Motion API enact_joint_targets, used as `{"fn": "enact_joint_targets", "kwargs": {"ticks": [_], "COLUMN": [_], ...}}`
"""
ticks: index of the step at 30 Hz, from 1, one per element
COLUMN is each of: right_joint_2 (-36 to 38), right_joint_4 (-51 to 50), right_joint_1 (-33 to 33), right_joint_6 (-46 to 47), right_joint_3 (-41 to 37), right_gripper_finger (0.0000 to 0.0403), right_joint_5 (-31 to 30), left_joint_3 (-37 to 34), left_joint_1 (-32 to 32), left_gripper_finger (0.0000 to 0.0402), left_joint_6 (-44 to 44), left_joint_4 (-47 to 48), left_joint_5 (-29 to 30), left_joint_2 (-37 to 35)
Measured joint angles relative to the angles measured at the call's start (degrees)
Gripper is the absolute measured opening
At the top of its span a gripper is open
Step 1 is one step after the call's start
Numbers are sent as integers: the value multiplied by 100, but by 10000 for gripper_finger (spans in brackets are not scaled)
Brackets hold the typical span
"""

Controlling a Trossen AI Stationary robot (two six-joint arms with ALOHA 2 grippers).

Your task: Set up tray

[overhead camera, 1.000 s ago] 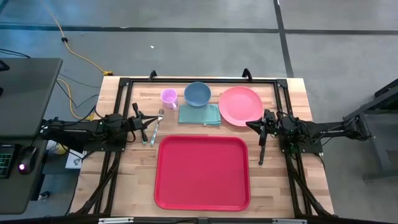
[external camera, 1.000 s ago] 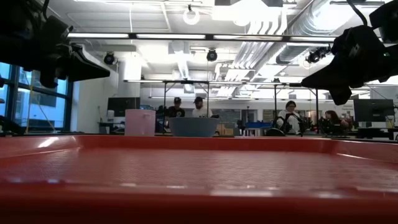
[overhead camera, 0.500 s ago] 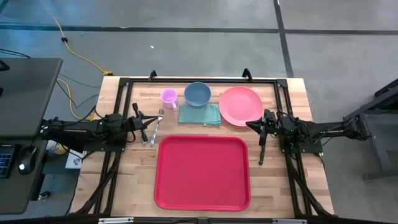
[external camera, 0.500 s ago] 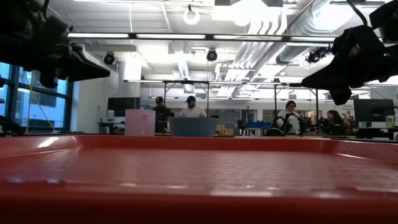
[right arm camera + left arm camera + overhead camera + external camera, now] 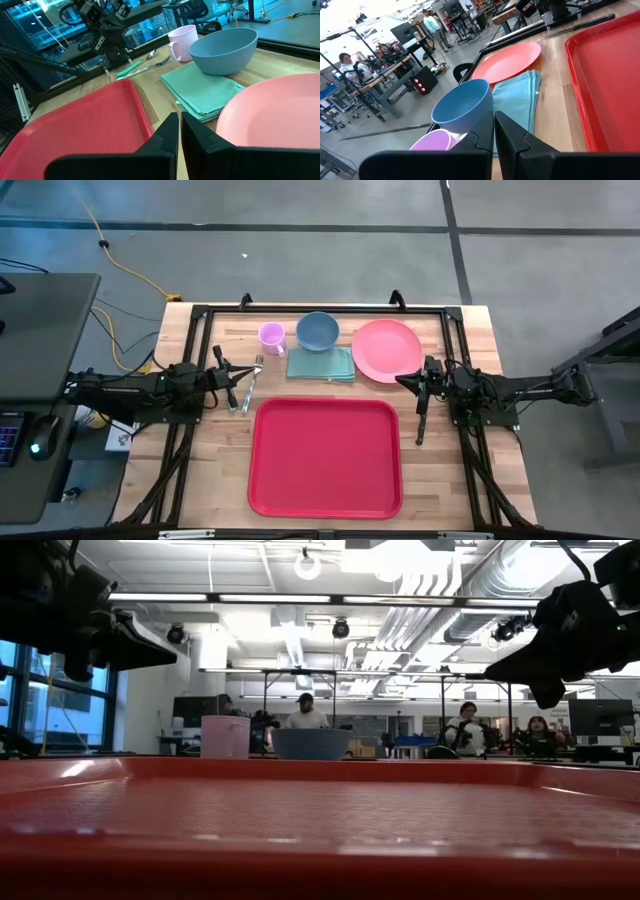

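Note:
The large red tray (image 5: 325, 457) lies flat on the near middle of the table and fills the low view (image 5: 320, 820). Behind it stand a pink cup (image 5: 271, 335), a blue bowl (image 5: 317, 331) and a round pink plate (image 5: 387, 350). A folded teal napkin (image 5: 322, 364) lies in front of the bowl. My left gripper (image 5: 240, 373) is slightly open and empty, raised off the table left of the tray's far left corner. My right gripper (image 5: 402, 380) is shut and empty, raised beside the plate's near right edge.
A fork and green-handled cutlery (image 5: 249, 383) lie under my left gripper, also seen in the right wrist view (image 5: 145, 61). A dark long utensil (image 5: 421, 420) lies right of the tray. A black frame (image 5: 320, 308) runs around the table. People stand in the room behind.

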State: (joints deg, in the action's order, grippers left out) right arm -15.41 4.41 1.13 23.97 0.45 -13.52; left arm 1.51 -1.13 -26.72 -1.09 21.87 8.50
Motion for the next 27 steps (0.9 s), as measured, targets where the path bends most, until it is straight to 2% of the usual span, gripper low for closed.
{"fn": "enact_joint_targets", "kwargs": {"ticks": [12, 20, 27], "right_joint_2": [1, 1, 1], "right_joint_4": [2, 0, 15], "right_joint_1": [0, 0, 0], "right_joint_6": [-2, 0, 183], "right_joint_3": [-2, -1, -2], "right_gripper_finger": [0, 0, 0], "right_joint_5": [0, 0, 0], "left_joint_3": [-2, -6, -6], "left_joint_1": [0, 0, 2], "left_gripper_finger": [49, 49, 49], "left_joint_6": [229, 2108, 3137], "left_joint_4": [-32, -209, -214], "left_joint_5": [71, 74, 69], "left_joint_2": [1, -1, 2]}}
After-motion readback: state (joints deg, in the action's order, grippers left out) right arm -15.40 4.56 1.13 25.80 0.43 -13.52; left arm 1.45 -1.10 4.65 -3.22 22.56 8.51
